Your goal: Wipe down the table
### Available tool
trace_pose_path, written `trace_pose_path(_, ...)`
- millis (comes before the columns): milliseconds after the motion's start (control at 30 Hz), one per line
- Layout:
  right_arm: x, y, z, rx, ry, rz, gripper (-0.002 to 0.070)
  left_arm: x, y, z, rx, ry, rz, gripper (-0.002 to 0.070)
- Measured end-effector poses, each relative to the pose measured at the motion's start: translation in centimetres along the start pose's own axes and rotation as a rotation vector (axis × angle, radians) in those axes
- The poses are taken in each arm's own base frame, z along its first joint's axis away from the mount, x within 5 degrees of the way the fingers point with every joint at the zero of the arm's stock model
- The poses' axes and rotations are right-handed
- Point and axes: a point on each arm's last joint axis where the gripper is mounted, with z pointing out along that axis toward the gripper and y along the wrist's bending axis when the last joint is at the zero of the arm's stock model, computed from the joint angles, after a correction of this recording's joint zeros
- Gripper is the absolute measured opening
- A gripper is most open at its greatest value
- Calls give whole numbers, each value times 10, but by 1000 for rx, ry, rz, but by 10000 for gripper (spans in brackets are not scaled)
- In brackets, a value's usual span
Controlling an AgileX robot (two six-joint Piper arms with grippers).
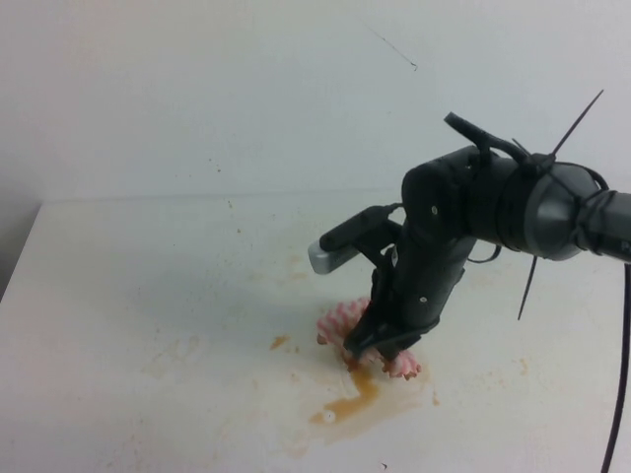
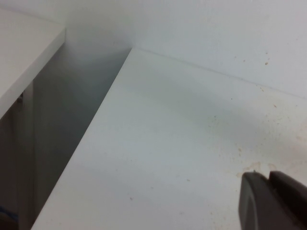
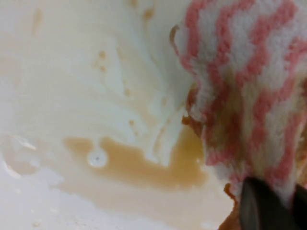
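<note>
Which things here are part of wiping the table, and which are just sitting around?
In the job: striped cloth, held by the right gripper mid-table; brown spill; table.
Not in the job: left gripper, above the table near its edge; neighbouring white surface; dangling cable.

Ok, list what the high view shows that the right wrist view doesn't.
Only the high view: the whole right arm, the wall, the table with its far edge. Only the right wrist view: brown soaking in the striped cloth, wipe streaks in the spill. Both: the right end effector shut on the cloth, at the spill. The left end effector appears in neither; the left wrist view has it over the table.
</note>
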Motion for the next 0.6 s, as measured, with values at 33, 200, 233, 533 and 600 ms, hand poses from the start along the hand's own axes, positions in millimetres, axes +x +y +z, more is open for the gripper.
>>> trace_pose_path(33,4,-1,5,2,12,4,30,0,0,0,0,0,0,0)
trace_pose_path(200,22,3,26,-60,37,33,30,0,0,0,0,0,0,0)
trace_pose_path(233,24,5,29,-83,37,36,30,0,0,0,0,0,0,0)
trace_pose_path(533,18,44,31,-313,-45,26,29,0,0,0,0,0,0,0)
trace_pose_path(600,16,49,30,-344,-68,48,29,0,0,0,0,0,0,0)
